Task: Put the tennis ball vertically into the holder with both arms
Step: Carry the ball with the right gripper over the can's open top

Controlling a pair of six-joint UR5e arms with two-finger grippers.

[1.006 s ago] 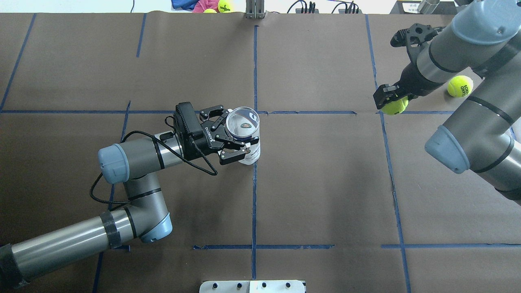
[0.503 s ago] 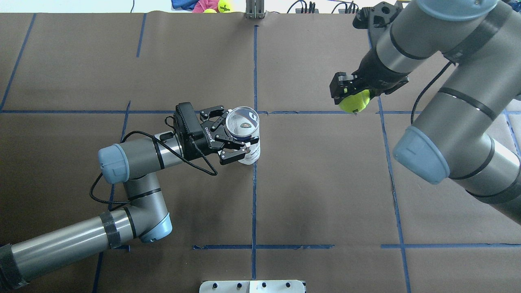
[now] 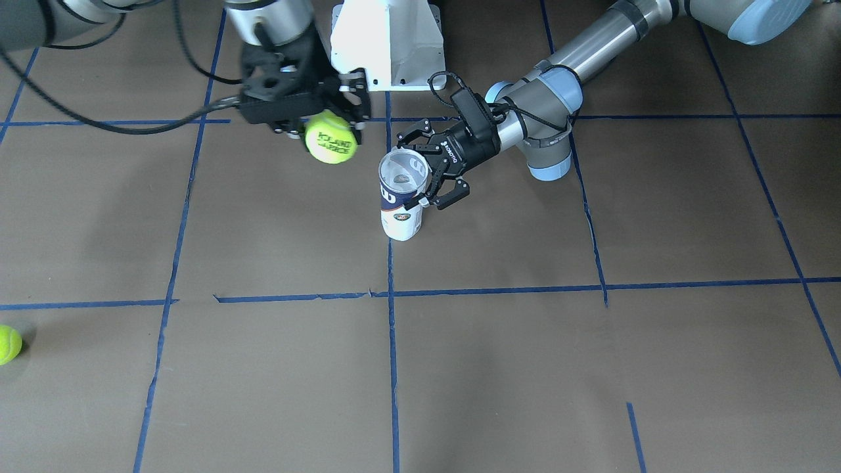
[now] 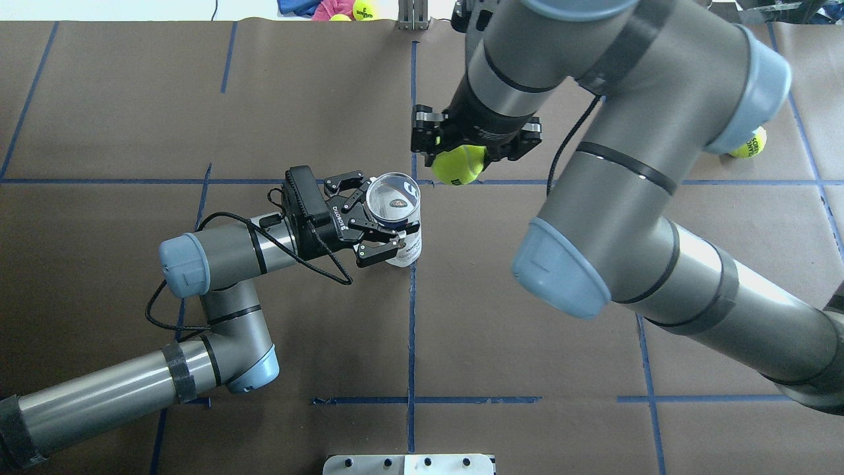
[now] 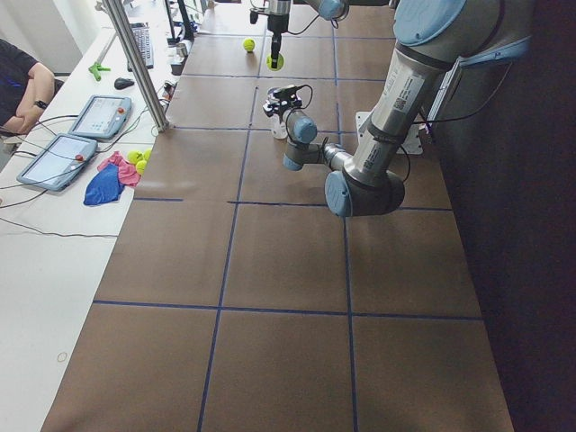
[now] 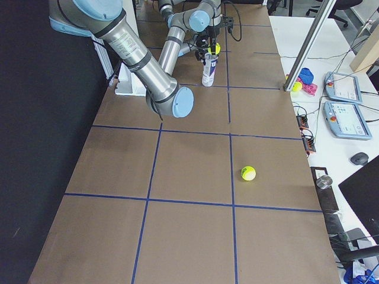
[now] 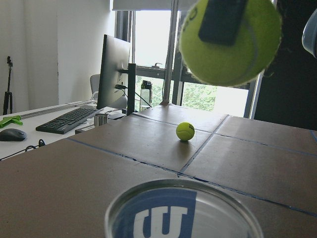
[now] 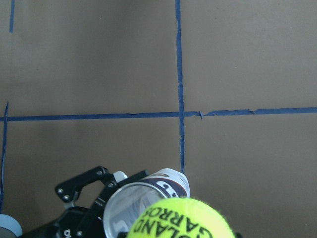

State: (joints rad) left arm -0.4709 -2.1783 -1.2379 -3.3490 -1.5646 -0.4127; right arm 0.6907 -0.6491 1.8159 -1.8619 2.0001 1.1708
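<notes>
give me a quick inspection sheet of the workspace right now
surface: brown table cover with a blue tape grid.
job's things: holder upright, mouth open; tennis ball raised beside the mouth, not yet over it.
clutter: spare ball loose on the table.
grippers: left gripper shut on the holder; right gripper shut on the tennis ball.
cables: black cable looping off the left wrist.
surroundings: tablets, cloth and balls on a side desk; a person's arm at the edge.
</notes>
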